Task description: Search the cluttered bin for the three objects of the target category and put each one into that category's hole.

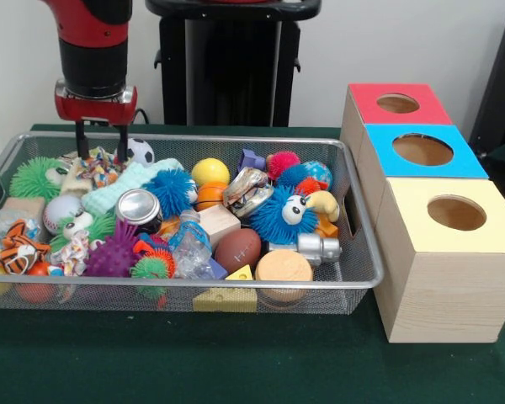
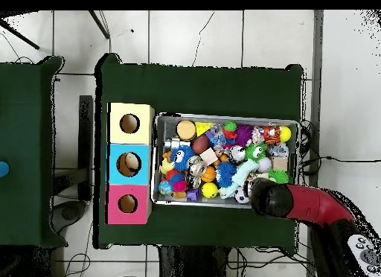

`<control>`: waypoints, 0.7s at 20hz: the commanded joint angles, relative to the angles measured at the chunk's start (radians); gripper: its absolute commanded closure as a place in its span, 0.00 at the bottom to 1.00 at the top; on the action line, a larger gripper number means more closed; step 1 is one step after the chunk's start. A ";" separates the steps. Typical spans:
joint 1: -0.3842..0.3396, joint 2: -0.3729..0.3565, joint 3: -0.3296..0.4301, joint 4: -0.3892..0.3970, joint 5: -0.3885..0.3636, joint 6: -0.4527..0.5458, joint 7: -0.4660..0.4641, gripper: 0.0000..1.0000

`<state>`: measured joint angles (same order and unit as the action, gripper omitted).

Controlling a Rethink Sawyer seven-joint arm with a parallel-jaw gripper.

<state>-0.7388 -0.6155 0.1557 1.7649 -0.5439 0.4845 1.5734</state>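
Note:
The wire mesh bin (image 1: 194, 286) is full of toys; it also shows in the overhead view (image 2: 227, 116). A knotted rope toy (image 1: 99, 172) of white and coloured cord lies at the bin's far left. My gripper (image 1: 103, 158) is open right above it, with one finger (image 1: 82, 141) on each side of the knot. A second rope toy (image 1: 72, 250) lies near the left front, next to the plush tiger (image 1: 17, 248). I cannot make out a third. The hole (image 1: 456, 212) in the yellow-topped box is to the right of the bin and also shows in the overhead view (image 2: 129, 123). In the overhead view the arm (image 2: 271, 198) hides the gripper.
Blue-topped (image 1: 422, 150) and red-topped (image 1: 397, 103) boxes stand behind the yellow one. Around the rope toy lie a green spiky ball (image 1: 35, 177), a mint knitted toy (image 1: 126, 187), a soccer ball (image 1: 140, 151) and a can (image 1: 139, 208). The black pedestal (image 1: 223, 67) stands behind the bin.

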 commanded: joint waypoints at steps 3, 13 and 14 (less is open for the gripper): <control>-0.036 0.137 0.074 -0.059 -0.011 -0.082 0.033 0.00; 0.000 0.154 0.046 -0.110 -0.011 -0.126 0.071 0.00; -0.003 0.161 0.049 -0.113 -0.008 -0.127 0.068 0.00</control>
<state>-0.7556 -0.5254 0.1563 1.7374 -0.5437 0.4117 1.5734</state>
